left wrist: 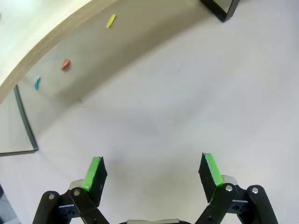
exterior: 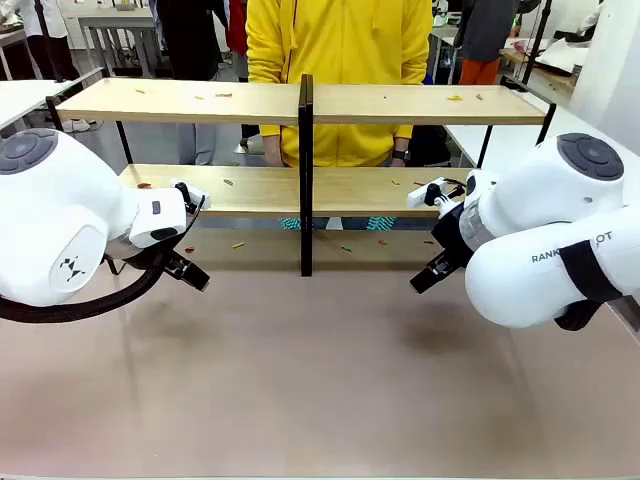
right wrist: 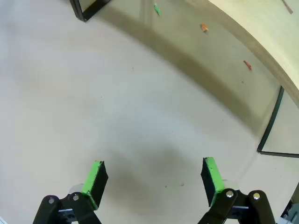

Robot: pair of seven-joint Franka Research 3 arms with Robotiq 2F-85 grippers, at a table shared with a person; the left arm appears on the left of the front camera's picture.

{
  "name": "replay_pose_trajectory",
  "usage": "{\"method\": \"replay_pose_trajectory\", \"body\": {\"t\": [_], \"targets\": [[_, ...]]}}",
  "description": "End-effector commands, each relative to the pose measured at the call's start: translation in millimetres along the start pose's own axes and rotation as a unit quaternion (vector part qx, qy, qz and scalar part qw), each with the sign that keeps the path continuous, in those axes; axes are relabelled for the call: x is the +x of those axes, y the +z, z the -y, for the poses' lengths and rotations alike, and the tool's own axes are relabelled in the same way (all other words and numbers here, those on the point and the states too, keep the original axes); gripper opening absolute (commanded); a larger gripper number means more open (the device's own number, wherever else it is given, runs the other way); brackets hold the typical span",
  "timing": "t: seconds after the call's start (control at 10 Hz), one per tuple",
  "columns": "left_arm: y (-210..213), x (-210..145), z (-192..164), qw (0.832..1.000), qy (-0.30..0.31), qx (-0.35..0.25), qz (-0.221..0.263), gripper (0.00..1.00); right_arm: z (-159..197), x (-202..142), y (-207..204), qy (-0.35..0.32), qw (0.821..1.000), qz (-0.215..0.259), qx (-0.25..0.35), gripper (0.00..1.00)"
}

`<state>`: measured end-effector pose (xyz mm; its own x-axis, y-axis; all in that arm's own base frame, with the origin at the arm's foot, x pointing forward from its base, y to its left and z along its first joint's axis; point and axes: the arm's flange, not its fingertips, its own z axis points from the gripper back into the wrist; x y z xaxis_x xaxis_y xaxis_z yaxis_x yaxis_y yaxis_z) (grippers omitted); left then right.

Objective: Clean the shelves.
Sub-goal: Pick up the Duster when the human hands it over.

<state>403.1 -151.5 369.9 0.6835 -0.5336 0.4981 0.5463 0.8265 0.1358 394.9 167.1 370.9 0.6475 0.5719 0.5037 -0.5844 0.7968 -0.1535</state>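
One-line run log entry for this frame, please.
left gripper: open, empty, above table | right gripper: open, empty, above table | shelves: coloured scraps on both boards | person: behind shelves

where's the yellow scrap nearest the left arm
In the front view the yellow scrap lies on the table beneath the shelves, left of the centre post, just beyond the left gripper.

Bright, even overhead lighting; focus sharp. Soft shadow lies under the shelves (exterior: 200,100) on the worktop (exterior: 320,400). Wrist views bow straight edges.
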Motion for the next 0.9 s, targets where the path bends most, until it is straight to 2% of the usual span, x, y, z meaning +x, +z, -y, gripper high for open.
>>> {"method": "replay_pose_trajectory", "body": {"t": [0.0, 0.8], "targets": [[0.1, 0.1, 0.0, 1.0, 0.0, 0.0, 0.0, 1.0, 0.0, 0.0, 0.0, 0.0, 1.0, 0.0, 0.0, 1.0], [0.1, 0.1, 0.0, 1.0, 0.0, 0.0, 0.0, 1.0, 0.0, 0.0, 0.0, 0.0, 1.0, 0.0, 0.0, 1.0]]}}
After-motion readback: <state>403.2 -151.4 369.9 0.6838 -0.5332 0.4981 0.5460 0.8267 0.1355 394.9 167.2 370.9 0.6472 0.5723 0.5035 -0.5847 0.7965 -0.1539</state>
